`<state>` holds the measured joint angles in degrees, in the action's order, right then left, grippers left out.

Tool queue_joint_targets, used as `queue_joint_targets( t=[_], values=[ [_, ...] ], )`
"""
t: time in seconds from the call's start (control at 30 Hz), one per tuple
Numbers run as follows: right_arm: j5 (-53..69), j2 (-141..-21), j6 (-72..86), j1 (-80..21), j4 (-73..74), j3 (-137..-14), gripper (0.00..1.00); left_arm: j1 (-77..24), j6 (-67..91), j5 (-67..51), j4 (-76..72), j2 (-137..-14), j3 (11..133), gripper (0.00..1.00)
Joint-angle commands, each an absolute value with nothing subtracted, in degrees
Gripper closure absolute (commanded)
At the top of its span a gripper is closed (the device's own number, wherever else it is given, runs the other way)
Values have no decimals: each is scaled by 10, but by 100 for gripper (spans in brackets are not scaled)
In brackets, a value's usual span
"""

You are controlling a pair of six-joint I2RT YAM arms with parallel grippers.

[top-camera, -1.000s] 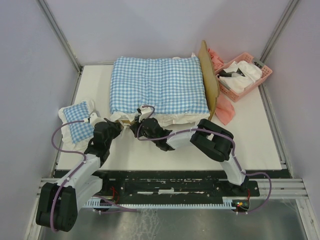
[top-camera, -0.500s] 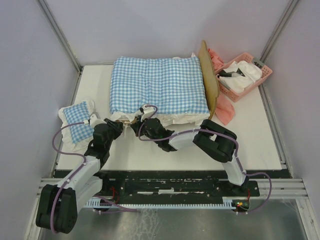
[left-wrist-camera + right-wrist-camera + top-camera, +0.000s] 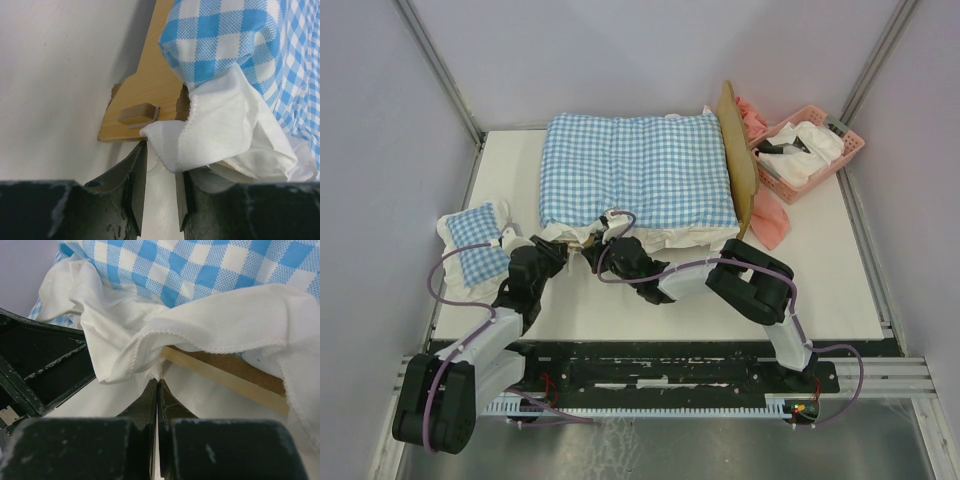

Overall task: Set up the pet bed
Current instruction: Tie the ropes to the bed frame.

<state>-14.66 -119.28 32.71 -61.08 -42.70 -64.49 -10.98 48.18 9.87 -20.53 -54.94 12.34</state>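
Note:
The pet bed (image 3: 733,150) lies at the back of the table, its tan headboard on the right, and the blue-and-white checked cushion (image 3: 635,165) covers it. Both grippers are at the bed's near-left corner. My left gripper (image 3: 558,250) stands open in front of the light-wood frame (image 3: 145,95). A corner of the cushion's white frill (image 3: 220,130) hangs loose at its tips (image 3: 161,162). My right gripper (image 3: 157,382) is shut on a thin white tie below the frill (image 3: 145,345), just in front of the wooden side rail (image 3: 225,377).
A small checked pillow (image 3: 470,250) lies at the left edge beside my left arm. A pink basket (image 3: 847,150) with white and dark items stands at the back right. A pink cloth (image 3: 772,225) lies by the headboard. Grey walls enclose the table.
My left gripper has opened and let go of the white frill. The right gripper stays shut on the thin white tie and has shifted slightly towards the bed.

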Motion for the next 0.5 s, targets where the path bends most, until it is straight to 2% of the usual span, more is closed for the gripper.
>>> queue_joint_targets(
  t=[0.0,0.07,0.37,0.47],
  values=[
    [-151,-1165,320,-611,-458,-641,98,-108,494,104,-263,-561,128,65],
    [-151,-1167,320,-611,-459,-643,98,-108,497,108,-264,-563,128,67],
    [-146,-1173,322,-611,-456,-648,98,-108,494,115,-274,-563,126,96],
    [-149,-1173,318,-611,-457,-647,98,-108,494,116,-276,-560,124,97]
  ],
)
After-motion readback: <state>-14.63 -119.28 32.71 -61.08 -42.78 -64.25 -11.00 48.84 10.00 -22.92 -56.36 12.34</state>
